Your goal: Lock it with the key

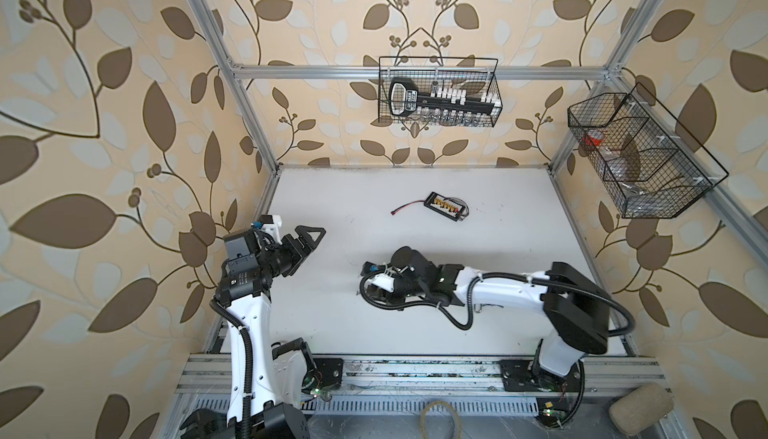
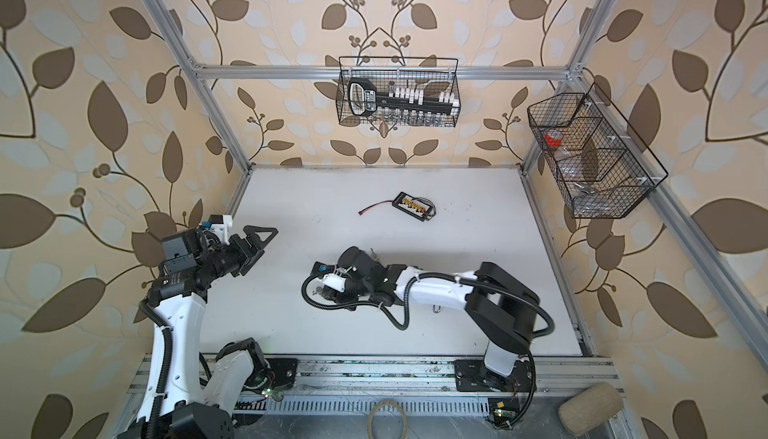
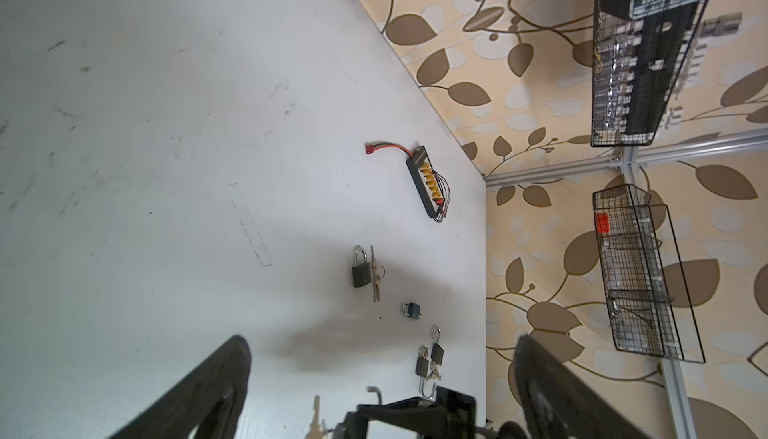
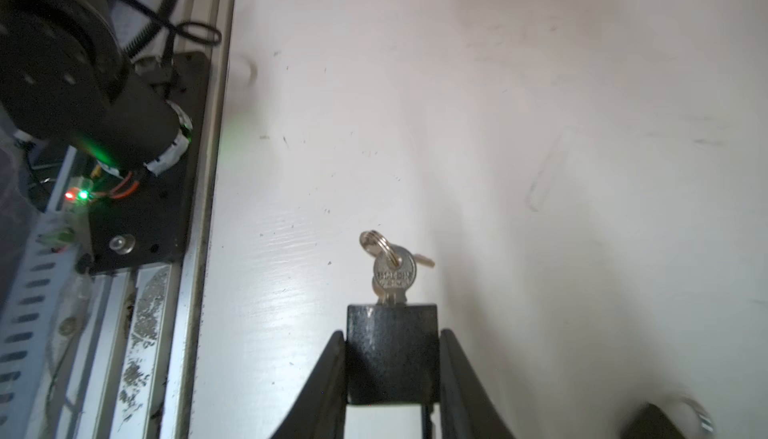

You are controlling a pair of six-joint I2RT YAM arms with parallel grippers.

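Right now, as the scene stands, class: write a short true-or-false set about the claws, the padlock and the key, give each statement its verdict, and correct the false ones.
1. The right claw grips a black padlock by its two sides. True.
2. That padlock has no key in it. False: a key on a ring sticks out of its end.
3. The left claw is shut on a key. False: it is wide open and holds nothing.
4. A connector board with a red-tipped wire lies on the table. True.
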